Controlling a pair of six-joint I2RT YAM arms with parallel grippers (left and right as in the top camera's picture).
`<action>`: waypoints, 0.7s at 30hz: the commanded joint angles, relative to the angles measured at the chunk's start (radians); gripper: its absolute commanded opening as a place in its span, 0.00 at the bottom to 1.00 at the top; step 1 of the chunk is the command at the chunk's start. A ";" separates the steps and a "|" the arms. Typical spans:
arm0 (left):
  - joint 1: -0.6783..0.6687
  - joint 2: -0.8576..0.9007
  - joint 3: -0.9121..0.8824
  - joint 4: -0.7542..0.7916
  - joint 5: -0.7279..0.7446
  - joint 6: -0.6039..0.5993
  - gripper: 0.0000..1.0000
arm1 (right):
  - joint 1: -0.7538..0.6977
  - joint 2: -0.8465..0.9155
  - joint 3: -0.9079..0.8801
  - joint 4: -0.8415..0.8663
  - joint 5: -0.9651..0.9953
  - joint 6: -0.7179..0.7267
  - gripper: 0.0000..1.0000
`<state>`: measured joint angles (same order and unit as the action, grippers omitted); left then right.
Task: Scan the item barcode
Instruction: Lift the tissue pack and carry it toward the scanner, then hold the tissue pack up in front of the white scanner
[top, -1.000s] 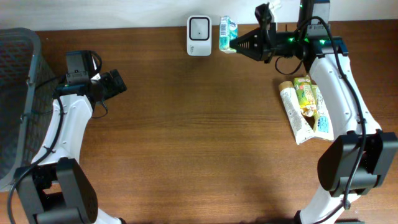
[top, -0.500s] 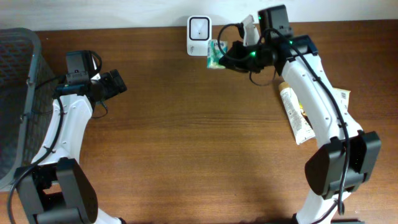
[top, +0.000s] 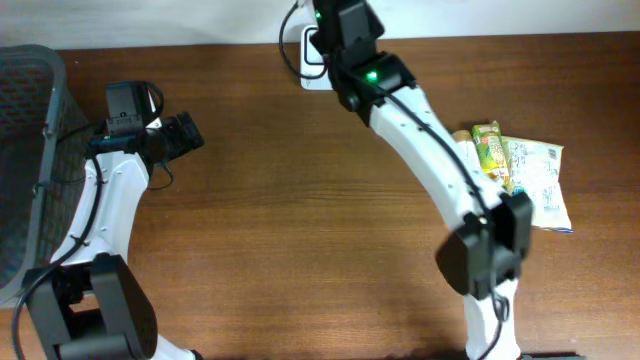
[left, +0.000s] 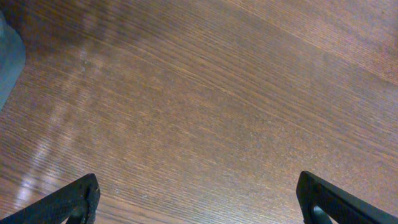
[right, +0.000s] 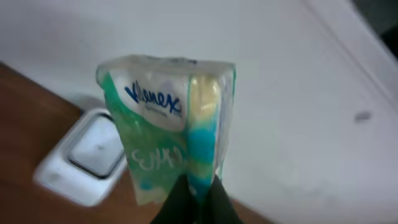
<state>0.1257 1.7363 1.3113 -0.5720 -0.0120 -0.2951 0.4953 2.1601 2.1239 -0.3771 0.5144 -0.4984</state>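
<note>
At the right wrist, closest to the lens, the right gripper (right: 196, 190) is pinched tight on the bottom edge of the Kleenex tissue pack (right: 165, 118), which stands upright above the dark fingertips. Just beyond and lower left sits the barcode scanner (right: 87, 158) at the back of the table, its window facing up, and behind both rises the white wall (right: 298, 93).

We see a clear change here. A second ago the pack hung to the right of the scanner. The right arm (top: 420, 130) has since swung left and now stretches over the scanner, hiding the pack and most of the scanner in the overhead view. We judge that the pack is being brought to the reader, so the scan itself is at hand. We see no barcode on the face turned to us, though, and cannot tell which side carries it. Nothing lies between pack and scanner.

Further off, the snack packets (top: 515, 165) lie at the right of the table (left: 199, 93), well apart from the work and still partly covered by the arm. Farthest away, the left gripper (left: 199, 202) hangs with jaws spread wide and empty over bare wood, unmoved, near the basket (top: 25, 150) at the left edge.
</note>
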 joint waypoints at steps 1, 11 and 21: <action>0.000 -0.016 0.016 0.002 -0.007 0.012 0.99 | -0.006 0.083 0.008 0.118 0.051 -0.307 0.04; 0.000 -0.016 0.016 0.002 -0.007 0.012 0.99 | -0.006 0.308 0.007 0.493 0.128 -0.466 0.04; 0.000 -0.016 0.016 0.002 -0.007 0.012 0.99 | -0.025 0.402 0.007 0.534 0.126 -0.466 0.04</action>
<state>0.1257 1.7363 1.3121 -0.5720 -0.0120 -0.2951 0.4873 2.5488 2.1227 0.1493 0.6178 -0.9691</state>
